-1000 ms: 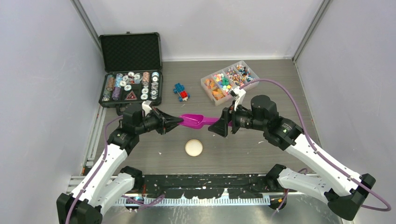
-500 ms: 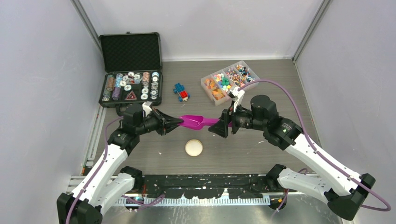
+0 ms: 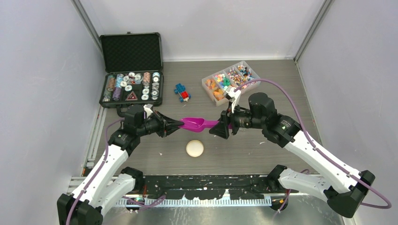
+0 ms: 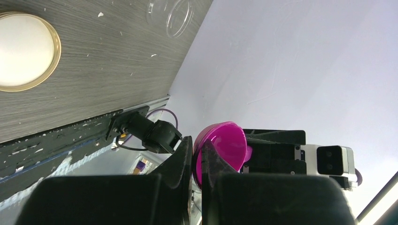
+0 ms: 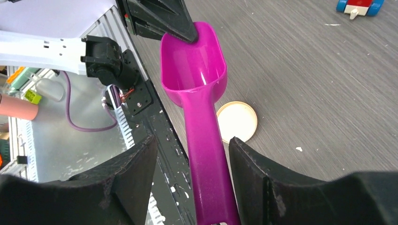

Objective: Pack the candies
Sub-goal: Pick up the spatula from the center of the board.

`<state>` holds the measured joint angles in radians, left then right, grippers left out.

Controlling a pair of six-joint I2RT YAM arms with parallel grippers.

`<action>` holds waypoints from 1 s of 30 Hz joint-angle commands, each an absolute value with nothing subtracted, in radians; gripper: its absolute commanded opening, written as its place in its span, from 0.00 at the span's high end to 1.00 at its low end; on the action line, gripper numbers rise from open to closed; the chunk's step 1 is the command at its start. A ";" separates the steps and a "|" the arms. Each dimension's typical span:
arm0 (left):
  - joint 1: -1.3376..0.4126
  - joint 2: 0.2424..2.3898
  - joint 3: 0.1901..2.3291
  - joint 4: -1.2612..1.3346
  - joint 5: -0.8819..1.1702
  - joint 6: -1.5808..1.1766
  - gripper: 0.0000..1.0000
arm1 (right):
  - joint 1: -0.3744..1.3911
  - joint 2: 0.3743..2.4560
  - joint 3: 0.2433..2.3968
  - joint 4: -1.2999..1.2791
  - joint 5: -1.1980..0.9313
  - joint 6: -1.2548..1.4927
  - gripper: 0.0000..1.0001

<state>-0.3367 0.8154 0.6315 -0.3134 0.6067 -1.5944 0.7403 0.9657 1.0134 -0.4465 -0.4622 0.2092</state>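
Grey wood-grain bench (image 3: pixel 281 79) is sitting between pale walls. At its far left a black case (image 3: pixel 131 51) is lying open. A clear divided box (image 3: pixel 205 85) is standing far centre-right, with the candies (image 3: pixel 224 82) lying in its compartments. A magenta scoop (image 3: pixel 193 123) is hanging over mid-bench. The left hand (image 3: pixel 177 123) is pinching its bowl rim. The right hand (image 3: pixel 223 124) is standing spread either side of its handle. A cork disc (image 3: pixel 195 148) is lying just nearer.

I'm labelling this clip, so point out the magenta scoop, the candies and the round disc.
magenta scoop (image 5: pixel 193 65), right wrist view, inside of its bowl.
candies (image 3: pixel 224 82), top external view, sweets in the middle of the assortment.
round disc (image 3: pixel 195 148), top external view, its centre.
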 commanded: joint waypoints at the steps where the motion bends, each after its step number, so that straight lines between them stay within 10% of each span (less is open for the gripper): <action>1: -0.337 0.802 0.631 -0.298 0.635 -1.614 1.00 | 0.745 0.973 1.053 -0.453 -0.505 0.187 0.37; 4: -0.338 0.802 0.628 -0.300 0.631 -1.614 1.00 | 0.744 0.979 1.055 -0.457 -0.509 0.184 0.47; 10: -0.332 0.769 0.595 -0.281 0.577 -1.628 0.95 | 0.744 0.943 1.038 -0.422 -0.503 0.188 0.98; 19: -0.313 0.680 0.589 -0.316 0.437 -1.497 0.03 | 0.744 0.899 1.051 -0.448 -0.270 0.217 1.00; 30: -0.313 0.784 0.889 -0.699 0.301 -0.678 0.00 | 0.619 1.029 1.255 -0.682 0.104 0.082 0.99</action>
